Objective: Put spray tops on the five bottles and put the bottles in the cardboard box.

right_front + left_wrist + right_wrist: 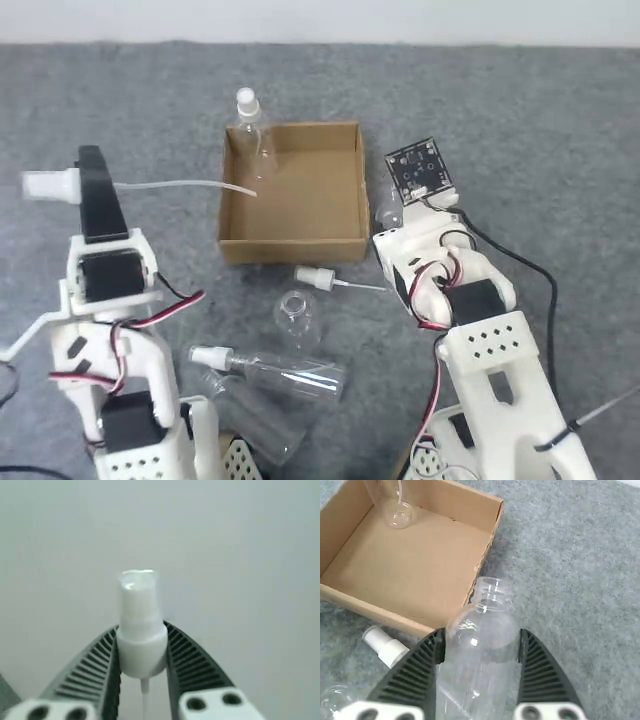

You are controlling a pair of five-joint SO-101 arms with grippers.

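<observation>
My left gripper (142,652) is shut on a white spray top (141,625), held up in the air to the left of the cardboard box (345,243); its thin tube (180,184) reaches toward the box. My right gripper (479,652) is shut on a clear uncapped bottle (481,640), just off the box's right wall (487,550), neck pointing away from the arm. A capped bottle (250,128) leans in the box's far left corner. Another spray top (315,277) lies on the carpet in front of the box.
In front of the box, between the arms, stands an open bottle (297,315). A capped bottle (275,372) lies on its side nearer the arms, with another clear bottle (250,415) beside it. Grey carpet (540,130) covers the table.
</observation>
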